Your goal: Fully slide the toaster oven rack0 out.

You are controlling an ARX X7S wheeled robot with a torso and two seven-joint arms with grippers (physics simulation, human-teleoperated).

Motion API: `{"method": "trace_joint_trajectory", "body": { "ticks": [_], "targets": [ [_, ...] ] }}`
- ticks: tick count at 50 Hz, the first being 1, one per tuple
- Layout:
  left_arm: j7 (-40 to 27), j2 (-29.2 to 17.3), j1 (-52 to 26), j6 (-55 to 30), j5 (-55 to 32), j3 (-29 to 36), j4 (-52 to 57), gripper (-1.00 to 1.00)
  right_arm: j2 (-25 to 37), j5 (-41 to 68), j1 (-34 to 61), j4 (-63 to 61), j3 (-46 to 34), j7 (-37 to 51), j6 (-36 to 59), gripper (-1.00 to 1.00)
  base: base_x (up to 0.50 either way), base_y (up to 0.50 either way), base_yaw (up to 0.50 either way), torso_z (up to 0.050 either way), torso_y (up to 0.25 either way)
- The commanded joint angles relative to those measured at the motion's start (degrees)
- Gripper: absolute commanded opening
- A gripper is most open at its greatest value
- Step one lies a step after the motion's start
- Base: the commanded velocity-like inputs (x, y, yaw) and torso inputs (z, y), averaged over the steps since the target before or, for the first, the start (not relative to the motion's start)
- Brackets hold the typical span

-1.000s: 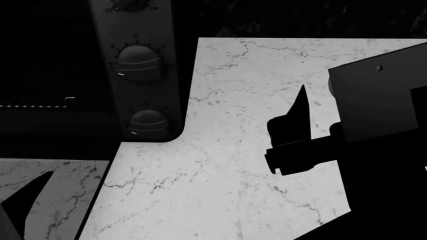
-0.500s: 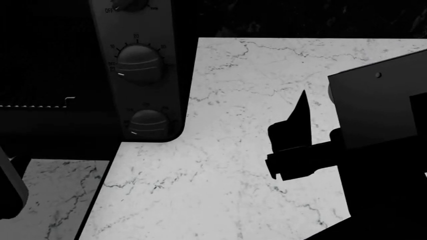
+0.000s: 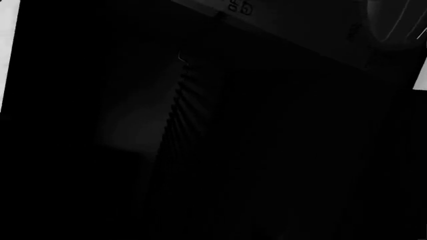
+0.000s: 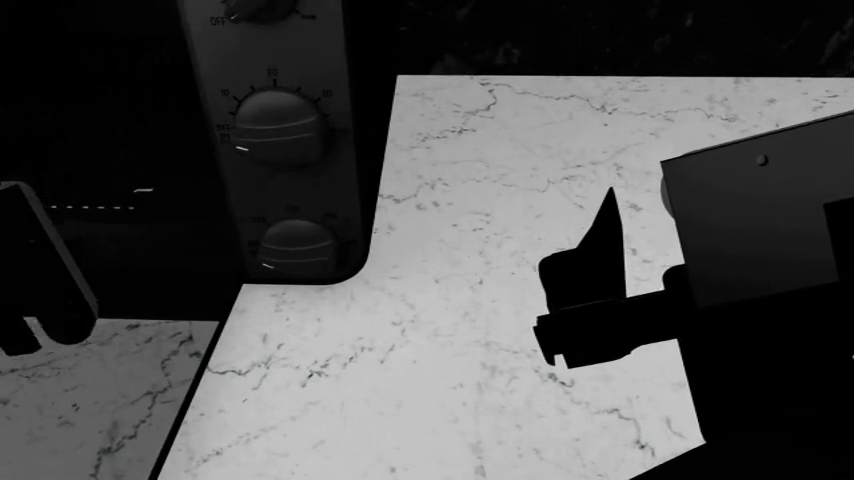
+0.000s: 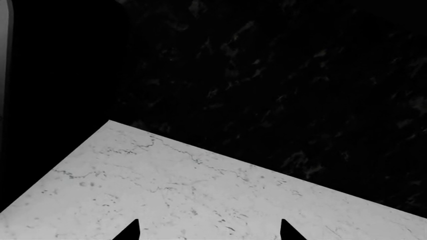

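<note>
One thing matters here, the rack0 (image 4: pixel 100 207), and it shows only as a short dotted glint of bar ends with a small step at its right, deep in the dark mouth of the toaster oven (image 4: pixel 274 140) at the left of the head view. In the left wrist view the same rack (image 3: pixel 175 107) appears as a faint saw-toothed edge running down the middle of a nearly black frame, ending in a little hook.

I'd judge it light and stiff, thin metal wire, slick to the touch and likely to skate between smooth fingers, yet it should run easily on its guides if drawn straight. The pale front edge looks the sensible place to take hold, near its middle so it does not cock sideways and jam.

The left hand (image 4: pixel 38 270) is a dark shape at the left edge, in front of the oven's opening; whether it is open I cannot tell. The right hand (image 5: pixel 208 231) hangs over the marbled worktop (image 4: pixel 507 330), well apart from the oven, its two tips spread wide and gripping nothing.
</note>
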Motion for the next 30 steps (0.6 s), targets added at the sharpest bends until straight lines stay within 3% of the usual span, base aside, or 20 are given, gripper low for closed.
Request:
{"method": "trace_joint_trajectory", "body": {
  "ticks": [1,16,23,30],
  "targets": [
    [1.02,2.34,-0.98,1.44,2.48,2.63,-5.38,-1.0,0.22,-1.35,0.35,-0.16,-0.28,-1.21,0.47,1.0,0.0,0.0,0.0,0.0,0.0],
    [-0.27,-6.21,3.86,-3.12,-3.27,-2.1,11.89,-1.0,-0.54,-0.25,-0.08,-0.72,0.13,0.32,-0.31,1.0,0.0,0.0,0.0,0.0,0.0],
    [-5.27,-10.15,8.3,-5.69,-9.87,-8.06,17.73,-1.0,-0.61,-0.23,-0.71,-1.58,0.63,0.63,-0.23,1.0,0.0,0.0,0.0,0.0,0.0],
    [-11.72,-17.5,14.76,-6.1,-16.68,-13.25,25.86,-1.0,-0.88,0.77,-0.73,-1.74,0.6,1.59,-0.33,1.0,0.0,0.0,0.0,0.0,0.0]
  ]
}}
